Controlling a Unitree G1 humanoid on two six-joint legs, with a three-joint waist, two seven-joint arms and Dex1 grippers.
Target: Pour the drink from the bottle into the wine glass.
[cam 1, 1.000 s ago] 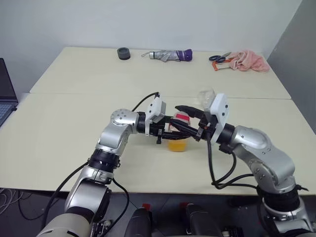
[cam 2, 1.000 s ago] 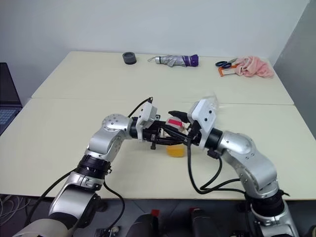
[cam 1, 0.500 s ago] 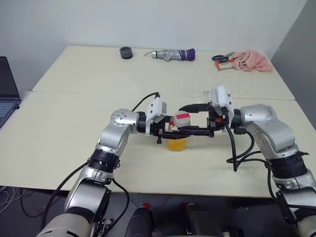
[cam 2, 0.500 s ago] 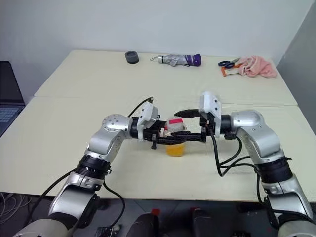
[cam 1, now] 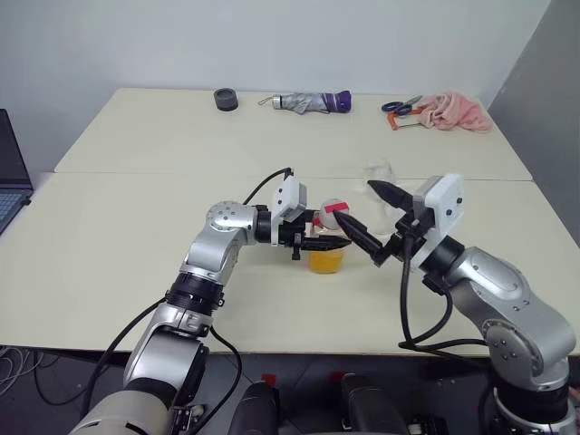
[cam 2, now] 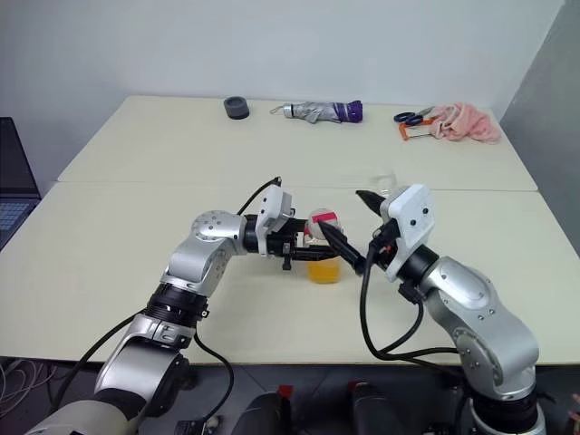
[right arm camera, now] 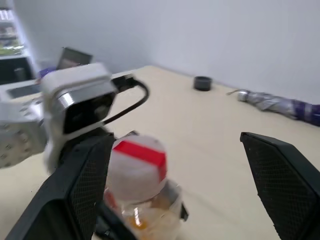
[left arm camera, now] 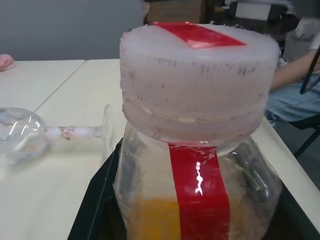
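My left gripper [cam 1: 319, 243] is shut on the bottle [cam 1: 326, 246], gripping its body from the left and holding it upright just above the table. The white-and-red cap [left arm camera: 200, 75] sits on top, and the orange drink [cam 1: 326, 264] fills the lower part. My right gripper [cam 1: 355, 203] stands open to the right of the cap. Its lower finger is close beside the cap and there is nothing between its fingers [right arm camera: 285, 175]. The wine glass [left arm camera: 30, 136] lies on its side on the table behind the bottle, faint and clear [cam 1: 381, 172].
At the table's far edge are a black round object [cam 1: 225, 98], a folded umbrella [cam 1: 308, 101], scissors [cam 1: 399, 106] and a pink cloth [cam 1: 450, 111]. A laptop [cam 1: 7, 177] sits at the left edge. A person [left arm camera: 295, 75] sits beyond the table.
My right gripper, closed around the cap a second ago, has opened wide and drawn back to the right, its fingers now tilted upward. The left gripper and bottle stayed in place.
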